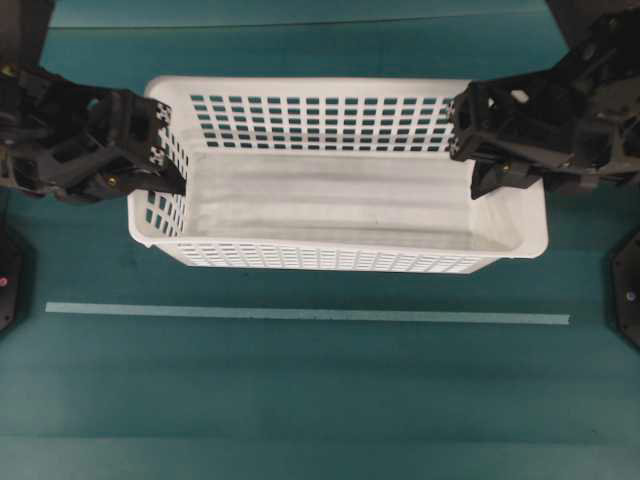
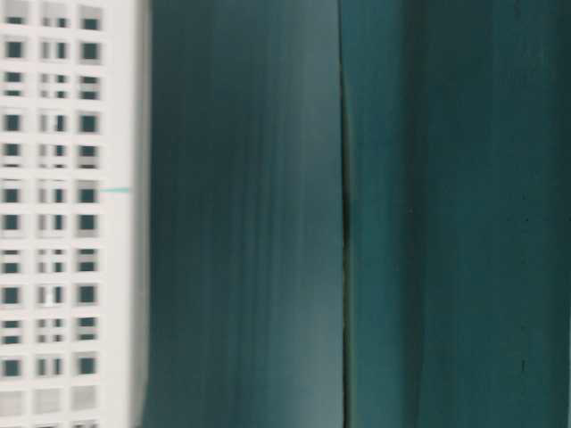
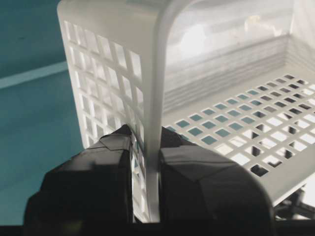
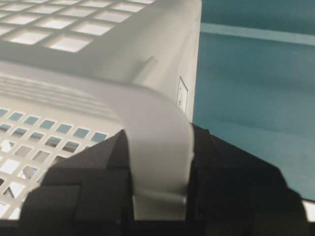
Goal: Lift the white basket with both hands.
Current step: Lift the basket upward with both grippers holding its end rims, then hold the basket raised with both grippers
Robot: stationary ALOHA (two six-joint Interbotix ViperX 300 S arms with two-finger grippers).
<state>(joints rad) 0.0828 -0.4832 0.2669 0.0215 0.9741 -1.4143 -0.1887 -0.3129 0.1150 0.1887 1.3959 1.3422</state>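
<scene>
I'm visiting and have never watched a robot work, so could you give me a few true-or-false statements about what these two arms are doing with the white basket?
1. Each gripper clamps one short end of the white basket. True: the left gripper pinches its end wall and the right gripper its rim.
2. The basket holds several objects. False: its inside is empty.
3. The basket is blue. False: it is white, and the table is teal.
4. A pale strip lies on the table beside one long side of the basket. True.
5. The right gripper hangs open above the basket. False: it is shut on the rim.

Overhead looking down, wrist views close, all sharing white basket (image 1: 340, 200)
</scene>
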